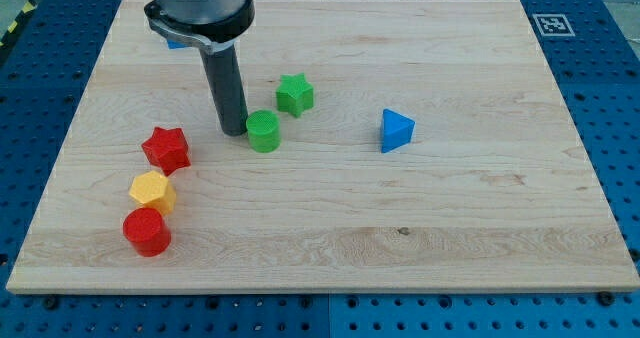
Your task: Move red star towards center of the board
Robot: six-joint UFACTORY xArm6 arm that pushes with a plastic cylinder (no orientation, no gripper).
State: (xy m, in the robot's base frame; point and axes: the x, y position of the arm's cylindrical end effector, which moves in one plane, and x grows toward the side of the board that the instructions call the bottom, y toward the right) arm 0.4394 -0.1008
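The red star-shaped plastic block (166, 149) lies on the pale wooden board (450, 208), well toward the view's left of the board's middle. Taking that star as the landmark: just below it and slightly to the view's left sits a yellow block with a faceted, roughly hexagonal top (152, 191), and below that again a red cylinder-shaped block (147, 231), the three forming a close column. Up and to the view's right of the star, my tip (233, 132) rests on the board, apart from the star, with the dark straight rod rising upright from it into a wider grey and black collar at the view's top. There are no jaws on this rod, so there is nothing to open or close. Just beside my tip, on the side away from the star, stands a green ribbed cylinder block (264, 131), very near or touching it; I cannot tell which. Further up and right lies a green star-shaped block (295, 94). Well apart to the view's right sits a blue triangular block (396, 130). A bit of another blue block (176, 44) peeks out behind the collar.
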